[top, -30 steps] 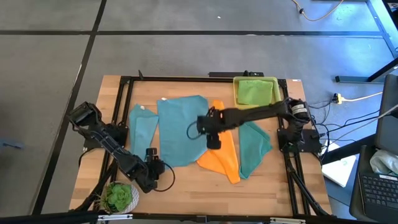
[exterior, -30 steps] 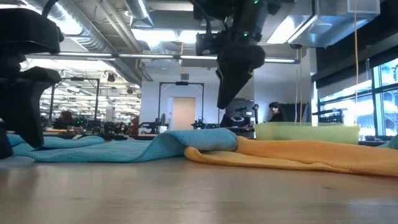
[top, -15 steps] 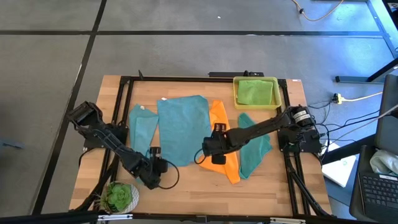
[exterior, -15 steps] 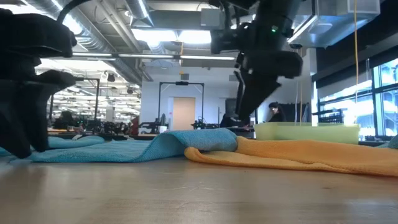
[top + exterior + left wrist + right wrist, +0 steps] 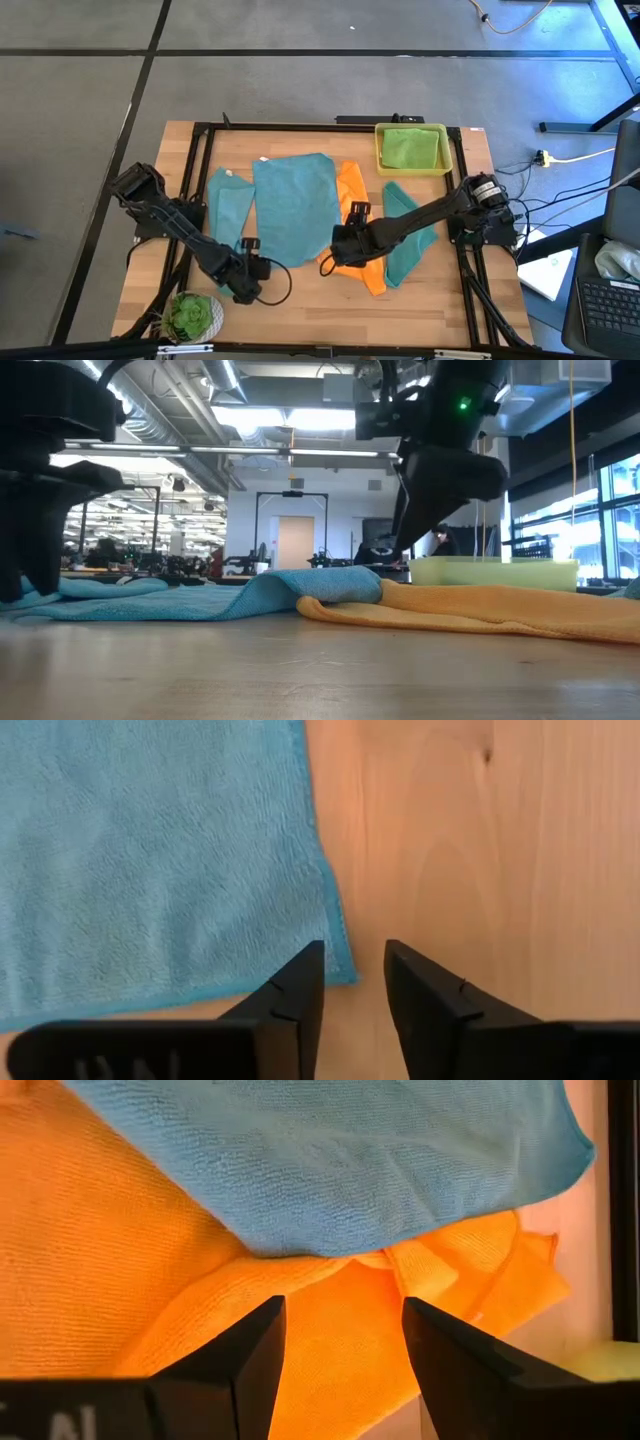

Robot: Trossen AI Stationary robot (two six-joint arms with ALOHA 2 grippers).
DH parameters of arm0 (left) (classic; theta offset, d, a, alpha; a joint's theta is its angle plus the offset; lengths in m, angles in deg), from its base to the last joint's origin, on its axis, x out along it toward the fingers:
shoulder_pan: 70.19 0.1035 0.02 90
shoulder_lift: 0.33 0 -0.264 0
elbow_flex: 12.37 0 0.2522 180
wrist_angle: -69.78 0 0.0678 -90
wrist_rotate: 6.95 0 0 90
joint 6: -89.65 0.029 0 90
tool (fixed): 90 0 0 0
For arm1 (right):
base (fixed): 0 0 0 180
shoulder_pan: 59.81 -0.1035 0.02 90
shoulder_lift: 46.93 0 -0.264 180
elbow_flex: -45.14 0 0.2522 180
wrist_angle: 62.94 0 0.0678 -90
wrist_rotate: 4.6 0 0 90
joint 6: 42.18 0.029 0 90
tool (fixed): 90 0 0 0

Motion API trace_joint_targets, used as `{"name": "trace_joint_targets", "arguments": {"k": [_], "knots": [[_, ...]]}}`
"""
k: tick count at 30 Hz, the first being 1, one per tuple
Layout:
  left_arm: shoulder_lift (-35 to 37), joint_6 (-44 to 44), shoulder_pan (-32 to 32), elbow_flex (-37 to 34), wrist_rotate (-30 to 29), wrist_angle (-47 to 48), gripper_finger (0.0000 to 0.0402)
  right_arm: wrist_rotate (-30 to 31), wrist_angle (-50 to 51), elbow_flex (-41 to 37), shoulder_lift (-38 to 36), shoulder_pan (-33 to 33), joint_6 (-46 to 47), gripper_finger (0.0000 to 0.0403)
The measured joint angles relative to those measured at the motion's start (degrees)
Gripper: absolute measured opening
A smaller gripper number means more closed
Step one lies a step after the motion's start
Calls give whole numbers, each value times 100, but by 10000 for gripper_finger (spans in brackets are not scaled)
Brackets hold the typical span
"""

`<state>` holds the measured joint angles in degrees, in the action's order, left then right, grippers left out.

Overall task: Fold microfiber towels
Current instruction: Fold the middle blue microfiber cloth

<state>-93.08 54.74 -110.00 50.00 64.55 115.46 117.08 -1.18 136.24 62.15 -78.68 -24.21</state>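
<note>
High view shows the large light blue towel (image 5: 293, 208) spread flat mid-table, its near right corner overlapping the orange towel (image 5: 360, 235). Since a second ago the right gripper (image 5: 343, 243) has swung from above the towels down to that near corner, jaws spread over the orange cloth. The left gripper (image 5: 250, 274) has narrowed at the blue towel's near left corner, with only a narrow gap between its fingers, nothing pinched. Both corners look about to be taken for the first fold.

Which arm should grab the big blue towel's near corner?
Left. Its gripper is open right at the blue towel's corner. The right gripper hangs over the orange towel.
</note>
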Motion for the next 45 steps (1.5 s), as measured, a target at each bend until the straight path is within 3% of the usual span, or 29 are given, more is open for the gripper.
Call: {"name": "trace_joint_targets", "arguments": {"k": [14,35,45], "knots": [[0,104,227,-310,128,-386,129,-277,-937,-8,0,-90,-33,204],[2,84,340,-421,96,-645,126,-475,-3929,-1745,-4,-44,-187,204],[2,86,354,-423,135,-662,126,-1280,-4150,-1725,-4,-91,-186,204]]}}
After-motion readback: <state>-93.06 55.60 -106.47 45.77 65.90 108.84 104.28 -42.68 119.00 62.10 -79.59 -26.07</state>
